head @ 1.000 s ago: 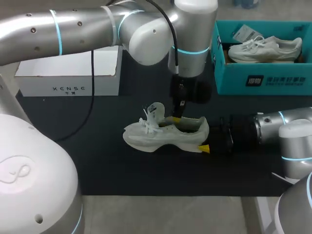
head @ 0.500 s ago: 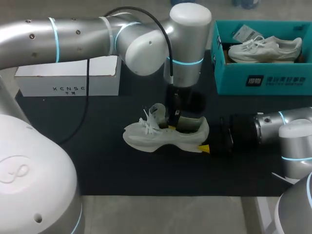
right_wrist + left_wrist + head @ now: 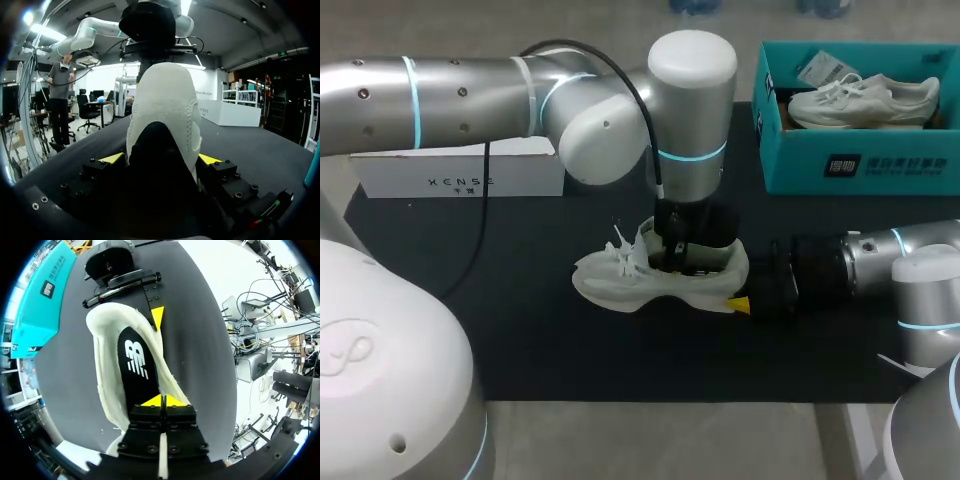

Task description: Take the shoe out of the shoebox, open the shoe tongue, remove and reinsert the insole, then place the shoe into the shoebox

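With its long axis across the table, toe to the left, the shoe [image 3: 620, 285] stands on the mat [image 3: 520, 330], heel pinched by the right gripper [image 3: 161, 159]. Left gripper [image 3: 161, 401] sits in the opening, tips pressed together over the insole [image 3: 137, 360]. Judged the nearer arm for the pull.

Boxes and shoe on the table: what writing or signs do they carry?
White box: one short word in dark capitals, a brand mark.
Teal shoebox: black emblem and dark characters, too small to read.
Insole inside the shoe: a white logo, no words.
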`<state>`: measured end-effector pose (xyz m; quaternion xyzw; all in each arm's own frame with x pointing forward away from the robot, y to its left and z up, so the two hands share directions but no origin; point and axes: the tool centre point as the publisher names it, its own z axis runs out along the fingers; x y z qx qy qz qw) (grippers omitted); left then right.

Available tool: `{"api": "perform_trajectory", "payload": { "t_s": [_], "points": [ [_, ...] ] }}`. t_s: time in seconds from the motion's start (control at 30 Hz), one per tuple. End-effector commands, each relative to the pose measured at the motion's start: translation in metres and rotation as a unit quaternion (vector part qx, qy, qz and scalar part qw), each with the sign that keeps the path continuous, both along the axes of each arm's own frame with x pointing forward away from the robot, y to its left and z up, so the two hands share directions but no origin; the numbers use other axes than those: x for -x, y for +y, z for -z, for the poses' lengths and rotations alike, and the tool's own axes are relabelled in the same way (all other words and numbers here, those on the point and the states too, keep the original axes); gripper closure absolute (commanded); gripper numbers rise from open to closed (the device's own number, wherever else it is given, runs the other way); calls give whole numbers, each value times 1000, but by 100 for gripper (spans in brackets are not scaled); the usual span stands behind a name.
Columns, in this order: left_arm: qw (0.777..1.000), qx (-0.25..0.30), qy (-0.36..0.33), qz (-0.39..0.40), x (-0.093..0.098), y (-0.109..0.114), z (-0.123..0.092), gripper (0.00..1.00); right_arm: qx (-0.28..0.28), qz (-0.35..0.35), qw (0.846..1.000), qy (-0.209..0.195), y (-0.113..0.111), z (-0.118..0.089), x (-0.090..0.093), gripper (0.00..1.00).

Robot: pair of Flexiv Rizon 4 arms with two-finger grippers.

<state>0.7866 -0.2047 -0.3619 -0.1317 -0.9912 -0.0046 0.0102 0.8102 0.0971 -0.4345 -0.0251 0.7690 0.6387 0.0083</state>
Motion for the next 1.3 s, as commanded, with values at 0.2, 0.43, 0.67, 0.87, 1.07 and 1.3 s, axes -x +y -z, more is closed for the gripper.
{"api": "perform_trajectory", "payload": {
  "t_s": [0.2, 0.43, 0.67, 0.87, 1.07, 1.3],
  "points": [
    [1000, -10, -1, 0, -4, -6, 8, 83, 1, 0, 1000, 0, 3, 5, -1, 100],
    [1000, -12, 0, 1, -7, -11, 11, 81, 1, 0, 1000, 0, 3, 5, -1, 100],
    [1000, -11, -5, 3, -11, -16, 13, 75, 1, 0, 1000, 0, 3, 5, -1, 100],
    [1000, -12, -4, 8, -10, -15, 26, 74, 1, 0, 1000, 0, 3, 5, -1, 100],
    [1000, -13, -13, 17, -5, -10, 41, 68, 1, 0, 1000, 0, 3, 5, -1, 100],
    [999, -14, -46, 25, -7, -15, 61, 63, 1, 0, 1000, 0, 3, 5, -1, 100]
  ]
}}
